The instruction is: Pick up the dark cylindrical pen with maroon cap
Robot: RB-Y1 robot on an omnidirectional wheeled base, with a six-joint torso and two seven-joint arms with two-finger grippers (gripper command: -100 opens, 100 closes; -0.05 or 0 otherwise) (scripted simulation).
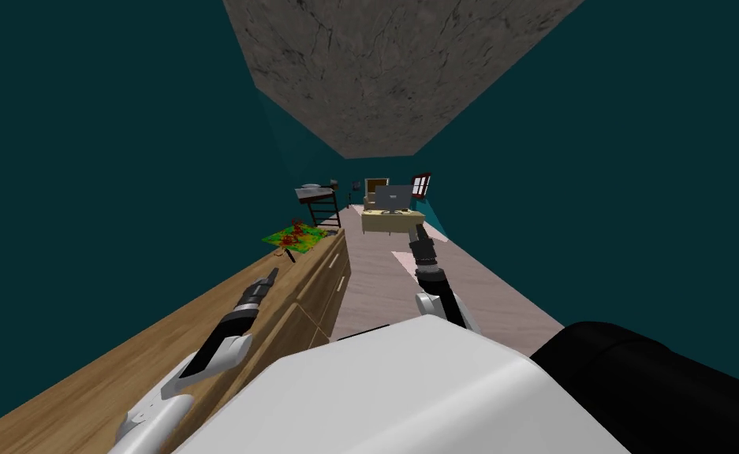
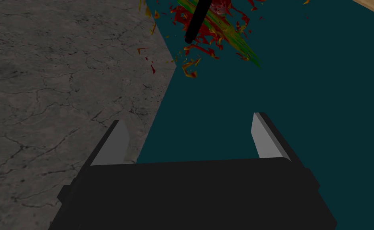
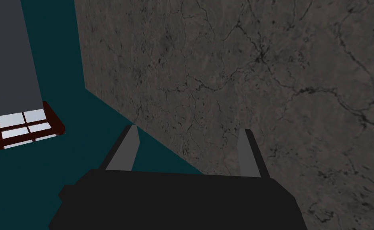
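Note:
A thin dark cylindrical pen point(image 2: 194, 22) lies by a red and green patterned sheet point(image 2: 222, 28), well beyond my left gripper point(image 2: 188, 119). That gripper is open with nothing between its fingers. In the head view the pen point(image 1: 289, 254) is a small dark stroke at the near edge of the patterned sheet point(image 1: 296, 236), at the far end of a long wooden dresser top point(image 1: 162, 339). My left gripper point(image 1: 271, 273) hovers over the dresser just short of it. No maroon cap shows. My right gripper point(image 1: 418, 230) is raised over the floor, and in its wrist view it point(image 3: 188, 129) is open and empty.
The dresser runs along the teal wall on my left, drawers facing a pale floor strip point(image 1: 407, 276). At the far end stand a dark ladder-like rack point(image 1: 324, 206), a light desk point(image 1: 392, 222) with a monitor point(image 1: 392, 197), and a red-framed window point(image 1: 421, 185).

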